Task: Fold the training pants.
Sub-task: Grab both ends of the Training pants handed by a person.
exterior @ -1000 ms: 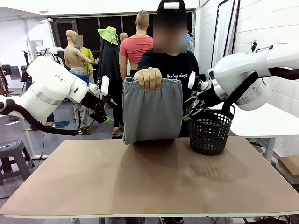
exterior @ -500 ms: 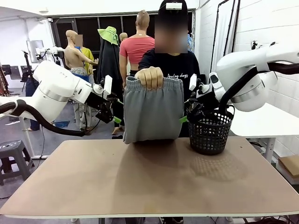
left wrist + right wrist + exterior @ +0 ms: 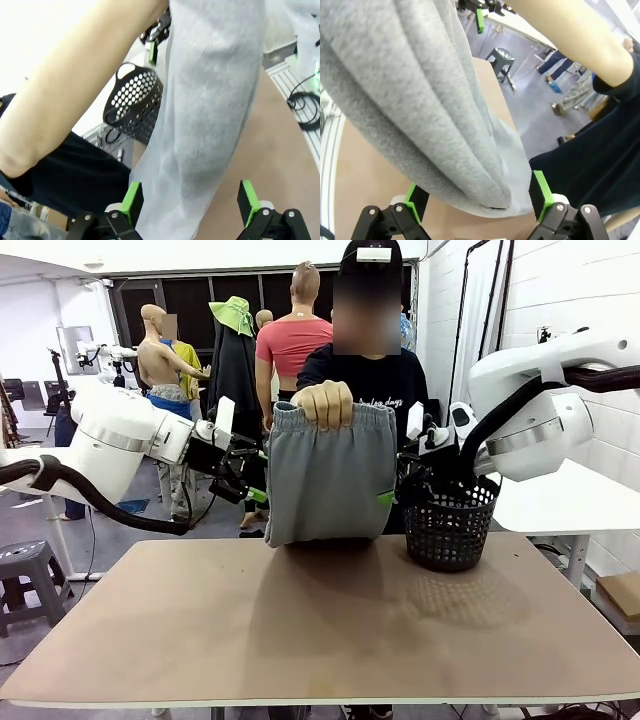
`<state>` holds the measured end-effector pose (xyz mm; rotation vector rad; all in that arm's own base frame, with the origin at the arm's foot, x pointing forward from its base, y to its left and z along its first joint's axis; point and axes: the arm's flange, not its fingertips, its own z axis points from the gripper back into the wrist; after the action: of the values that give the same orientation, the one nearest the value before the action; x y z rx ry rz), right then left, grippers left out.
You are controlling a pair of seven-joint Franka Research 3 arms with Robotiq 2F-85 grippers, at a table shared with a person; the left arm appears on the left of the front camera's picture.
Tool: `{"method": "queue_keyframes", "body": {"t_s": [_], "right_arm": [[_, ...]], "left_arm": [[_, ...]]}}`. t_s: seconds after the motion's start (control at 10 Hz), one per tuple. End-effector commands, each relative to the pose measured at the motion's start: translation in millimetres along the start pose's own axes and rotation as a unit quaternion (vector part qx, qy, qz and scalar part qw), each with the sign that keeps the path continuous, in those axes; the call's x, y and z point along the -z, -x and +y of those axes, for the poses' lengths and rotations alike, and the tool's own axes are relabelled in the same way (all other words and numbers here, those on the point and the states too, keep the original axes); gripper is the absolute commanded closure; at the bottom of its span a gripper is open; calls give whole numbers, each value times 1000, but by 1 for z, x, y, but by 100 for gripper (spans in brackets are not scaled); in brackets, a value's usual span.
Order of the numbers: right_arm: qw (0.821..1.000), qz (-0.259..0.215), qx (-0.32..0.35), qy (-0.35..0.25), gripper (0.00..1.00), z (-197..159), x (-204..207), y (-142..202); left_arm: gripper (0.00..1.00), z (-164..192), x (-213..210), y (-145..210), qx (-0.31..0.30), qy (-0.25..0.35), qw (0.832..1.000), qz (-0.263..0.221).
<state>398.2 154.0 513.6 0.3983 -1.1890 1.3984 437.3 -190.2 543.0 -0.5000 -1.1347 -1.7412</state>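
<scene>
1. The plain light grey soft-fabric training pants [image 3: 328,475] hang upright over the far edge of the brown tabletop [image 3: 320,640]. They are doubled over, so a rounded fold forms their lower end.
2. A person's hand [image 3: 325,405] pinches the gathered elastic waistband at its middle and holds the pants up. Whether the lower fold rests on the tabletop or hangs just above it cannot be told.
3. The left gripper [image 3: 250,472] is at the pants' left edge with its jaws spread wide and grasping nothing.
4. In the left wrist view, the grey fabric [image 3: 210,115] falls between the left gripper's [image 3: 190,196] two green pads. One pad sits right against the cloth and the other stands apart from it.
5. The right gripper [image 3: 398,480] is at the pants' right edge, between the cloth and a black perforated plastic basket [image 3: 450,525]. Its jaws are also wide apart and hold nothing.
6. In the right wrist view, thick folds of the pants [image 3: 405,90] hang down between the right gripper's [image 3: 479,197] green pads. The pads are not clamped on the cloth.
7. The basket stands on the far right part of the tabletop, just beside the pants. In the left wrist view the basket [image 3: 135,105] appears behind the hanging fabric.
8. The person's bare forearm [image 3: 75,90] crosses the left wrist view above a dark sleeve. It also runs across the top of the right wrist view [image 3: 570,35].
9. A grey plastic stool [image 3: 25,570] stands on the floor beyond the tabletop's left side.
</scene>
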Motion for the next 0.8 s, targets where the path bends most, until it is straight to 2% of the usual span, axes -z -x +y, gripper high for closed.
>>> {"method": "queue_keyframes", "body": {"t_s": [0.0, 0.3, 0.5, 0.7], "right_arm": [[1000, -17, -11, 5, 0, -2, 7, 3], [999, -43, -22, 3, 0, 0, 1, -5], [997, -74, -21, -17, 0, -1, -3, -9], [994, -106, -21, -32, 0, -2, -5, -11]], "left_arm": [[0, 1, 5, 1, -14, -12, 999, -37], [0, -8, 13, -5, -55, -39, 996, -65], [0, -10, 16, -7, -59, -59, 994, -69], [0, -11, 19, -12, -49, -52, 993, -89]]}}
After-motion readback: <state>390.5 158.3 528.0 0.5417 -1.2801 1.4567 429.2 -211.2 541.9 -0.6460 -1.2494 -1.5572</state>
